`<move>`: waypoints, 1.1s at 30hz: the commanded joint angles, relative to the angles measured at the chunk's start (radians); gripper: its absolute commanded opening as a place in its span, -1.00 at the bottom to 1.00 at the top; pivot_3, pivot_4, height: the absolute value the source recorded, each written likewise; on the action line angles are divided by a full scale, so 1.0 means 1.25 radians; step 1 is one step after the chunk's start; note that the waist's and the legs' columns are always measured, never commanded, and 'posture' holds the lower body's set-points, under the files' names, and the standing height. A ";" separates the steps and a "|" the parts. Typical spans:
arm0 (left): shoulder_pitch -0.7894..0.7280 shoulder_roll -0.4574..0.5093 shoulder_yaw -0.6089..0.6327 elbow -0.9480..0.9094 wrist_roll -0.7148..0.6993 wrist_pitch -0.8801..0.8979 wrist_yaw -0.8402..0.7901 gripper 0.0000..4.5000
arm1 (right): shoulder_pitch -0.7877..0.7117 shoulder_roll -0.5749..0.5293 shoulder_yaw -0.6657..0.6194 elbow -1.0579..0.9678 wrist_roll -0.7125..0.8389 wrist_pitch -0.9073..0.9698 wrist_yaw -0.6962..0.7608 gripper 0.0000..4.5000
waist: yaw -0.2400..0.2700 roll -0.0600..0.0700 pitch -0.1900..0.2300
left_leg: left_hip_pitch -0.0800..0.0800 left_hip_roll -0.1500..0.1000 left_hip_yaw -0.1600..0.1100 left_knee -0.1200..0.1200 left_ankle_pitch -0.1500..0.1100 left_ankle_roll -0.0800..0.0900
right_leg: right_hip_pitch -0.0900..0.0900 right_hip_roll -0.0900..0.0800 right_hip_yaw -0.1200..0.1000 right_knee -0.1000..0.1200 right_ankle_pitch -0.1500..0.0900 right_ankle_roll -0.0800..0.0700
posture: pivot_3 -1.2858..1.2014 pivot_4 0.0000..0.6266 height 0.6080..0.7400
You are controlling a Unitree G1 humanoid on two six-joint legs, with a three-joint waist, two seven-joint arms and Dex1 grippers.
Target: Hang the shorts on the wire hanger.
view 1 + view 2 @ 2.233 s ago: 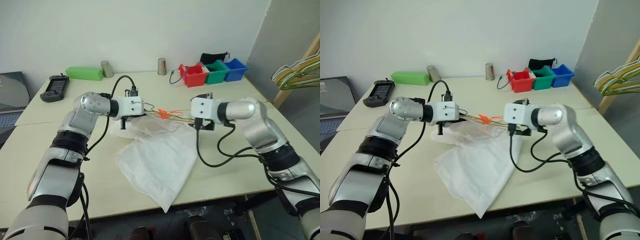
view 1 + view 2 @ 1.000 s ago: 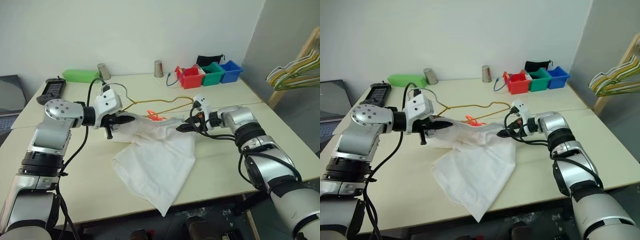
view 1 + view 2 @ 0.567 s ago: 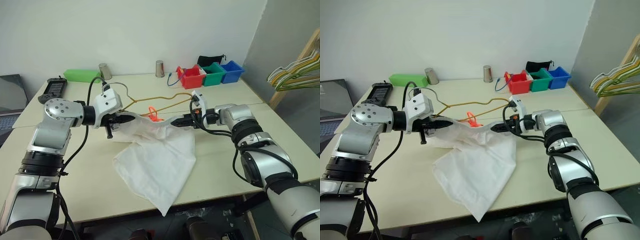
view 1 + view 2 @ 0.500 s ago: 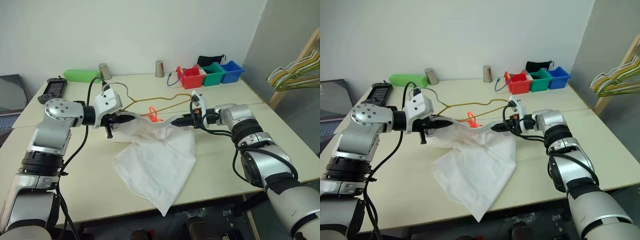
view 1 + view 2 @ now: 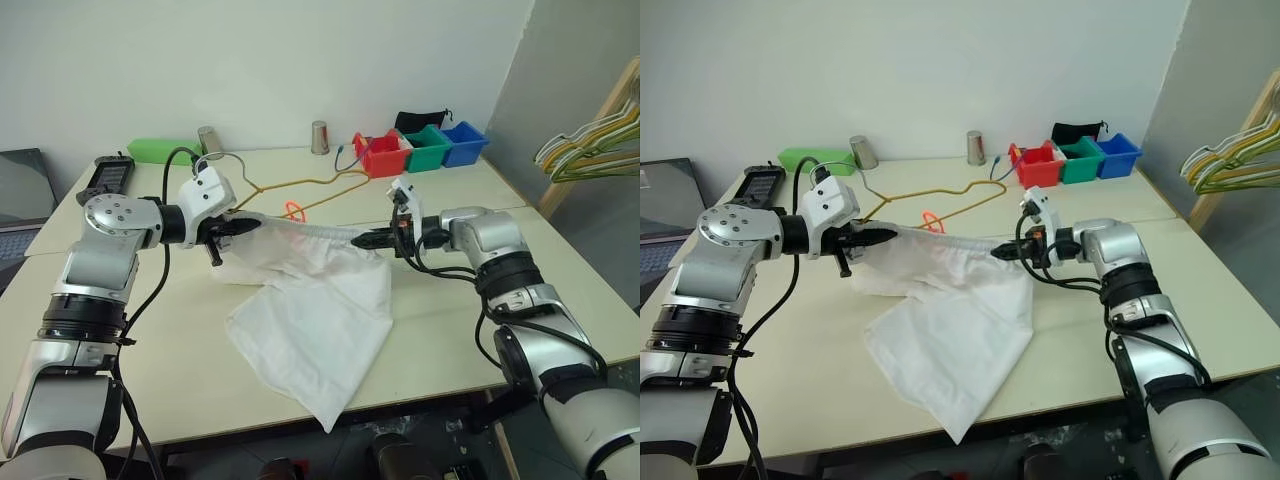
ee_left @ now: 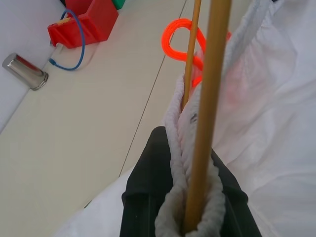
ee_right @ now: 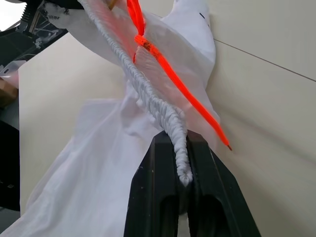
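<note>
No legible text, label, brand, number or sign is present on any item in these views.

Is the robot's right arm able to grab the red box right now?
Probably not right now. The right gripper is shut on the waistband of the shorts, stretched across to the left gripper. The red box stands apart at the far edge of the table; the robot must let go first.

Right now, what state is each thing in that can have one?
Shorts: waistband stretched between both grippers, rest draped on the table.
Hanger: lifted at one end, held with the waistband.
Left gripper: shut on shorts and hanger.
Right gripper: shut on shorts.
</note>
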 commanded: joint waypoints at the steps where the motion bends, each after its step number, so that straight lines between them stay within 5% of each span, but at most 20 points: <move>1: 0.033 0.063 0.026 -0.064 -0.054 0.033 -0.101 -1.00 | 0.065 -0.100 0.029 -0.186 -0.058 -0.107 -0.040 -0.99 | 0.002 0.000 0.000 | 0.000 0.000 0.000 0.000 0.000 0.000 | 0.000 0.000 0.000 0.000 0.000 0.000 | 0.00 -0.92 1.00; 10: 0.050 0.120 -0.022 -0.054 -0.025 0.010 -0.178 -1.00 | 0.117 -0.202 0.095 -0.313 -0.146 -0.341 -0.093 -0.99 | 0.001 0.000 0.000 | 0.001 0.001 0.001 0.000 0.000 0.000 | 0.000 0.002 0.000 0.000 -0.001 0.000 | -0.01 -0.94 1.00; 33: 0.014 0.135 -0.138 0.067 0.194 -0.218 -0.125 -1.00 | 0.144 -0.273 0.137 -0.550 -0.114 -0.244 -0.028 -0.99 | 0.018 0.000 0.000 | 0.001 0.001 0.005 0.000 0.000 0.000 | 0.000 0.002 0.001 0.000 -0.001 -0.001 | -0.04 -0.99 1.00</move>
